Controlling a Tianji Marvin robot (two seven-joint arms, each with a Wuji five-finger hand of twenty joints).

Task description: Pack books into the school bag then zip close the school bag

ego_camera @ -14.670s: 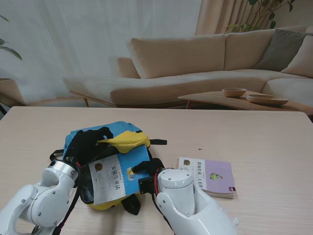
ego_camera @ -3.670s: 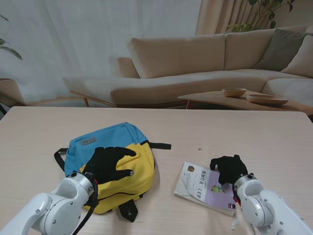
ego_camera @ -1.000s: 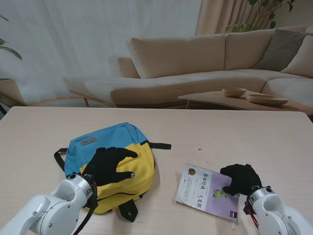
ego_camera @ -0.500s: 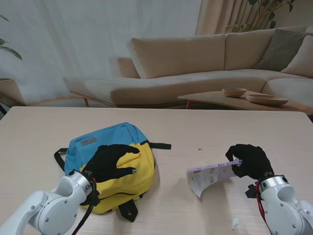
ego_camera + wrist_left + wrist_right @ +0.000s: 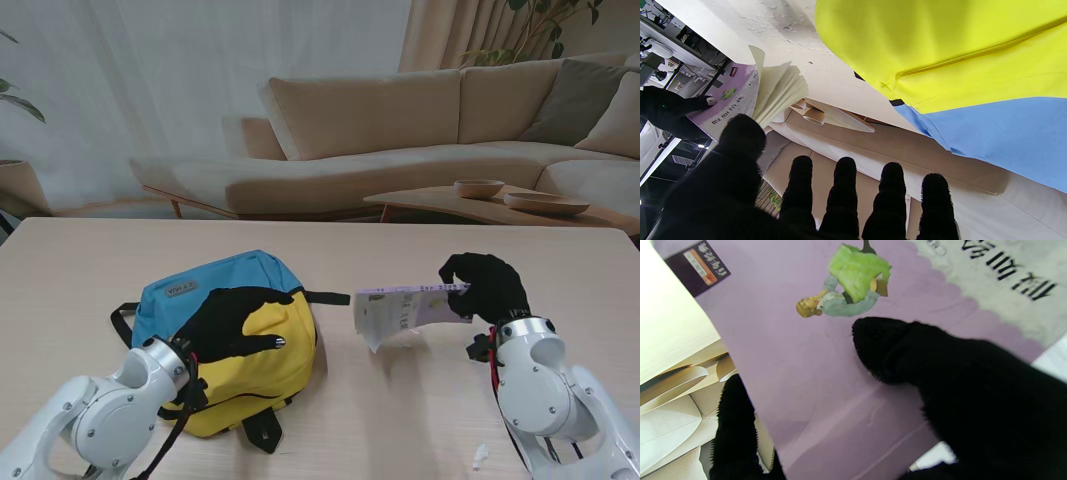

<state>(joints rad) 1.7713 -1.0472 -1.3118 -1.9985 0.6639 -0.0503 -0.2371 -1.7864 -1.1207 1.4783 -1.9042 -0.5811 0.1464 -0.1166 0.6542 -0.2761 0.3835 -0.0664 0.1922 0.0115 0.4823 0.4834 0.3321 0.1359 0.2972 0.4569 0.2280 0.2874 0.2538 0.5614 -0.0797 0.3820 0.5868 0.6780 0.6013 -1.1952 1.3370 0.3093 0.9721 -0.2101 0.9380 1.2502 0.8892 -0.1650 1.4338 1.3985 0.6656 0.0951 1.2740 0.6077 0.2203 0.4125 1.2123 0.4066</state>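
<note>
The blue and yellow school bag (image 5: 195, 290) lies flat on the table's left half. My left hand (image 5: 235, 318) hovers over its yellow front with fingers (image 5: 843, 186) spread, holding nothing; the left wrist view shows the bag (image 5: 960, 60) close beyond them. My right hand (image 5: 483, 285) is shut on a purple-covered book (image 5: 400, 308), held in the air to the right of the bag, its pages drooping toward the bag. In the right wrist view the thumb (image 5: 893, 350) presses on the purple cover (image 5: 806, 356). The book (image 5: 740, 93) also shows fanned open in the left wrist view.
A black strap (image 5: 262, 428) trails from the bag's near edge. A small white scrap (image 5: 481, 455) lies on the wooden table (image 5: 560, 270) near my right arm. Beyond the table stand a beige sofa (image 5: 400, 130) and a low table with bowls (image 5: 480, 188).
My right hand has lifted the book off the table and carried it up and leftward toward the bag. The left hand stays over the bag, shifted slightly.
</note>
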